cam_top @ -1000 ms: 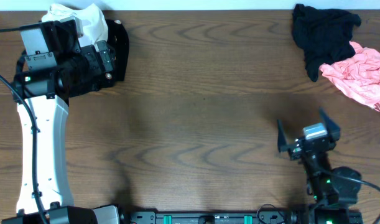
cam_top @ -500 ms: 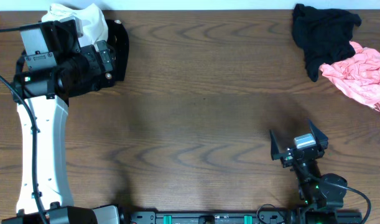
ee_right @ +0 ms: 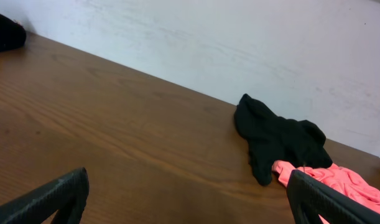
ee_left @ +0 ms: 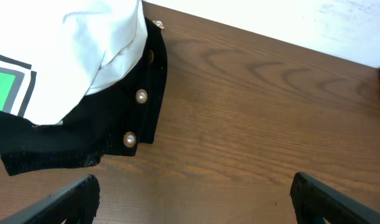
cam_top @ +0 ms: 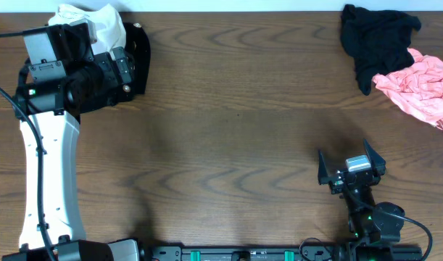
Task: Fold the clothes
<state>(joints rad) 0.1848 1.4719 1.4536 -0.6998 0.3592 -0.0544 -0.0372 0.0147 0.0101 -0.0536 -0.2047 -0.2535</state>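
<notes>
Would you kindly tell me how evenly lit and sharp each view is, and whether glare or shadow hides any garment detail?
Overhead: soft, even light, faint shadows on the table, the black garment a near-featureless dark mass. Left wrist: sharp on the buttons, the white T-shirt nearly washed out. Right wrist: sharp, bright wall, the near fingers dark and soft-edged.

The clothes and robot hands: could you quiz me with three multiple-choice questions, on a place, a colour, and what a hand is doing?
1. Where is the pink garment? A) middle B) under the left arm C) far right, touching the black garment.
2. Colour of the buttoned piece under the white T-shirt? A) black B) blue C) red.
3. The right hand is: A) shut on cloth B) open, empty C) hidden.
Answers: C, pink lies against black at the right edge; A, black cloth shows beneath the white; B, its fingers stand apart, nothing between.
</notes>
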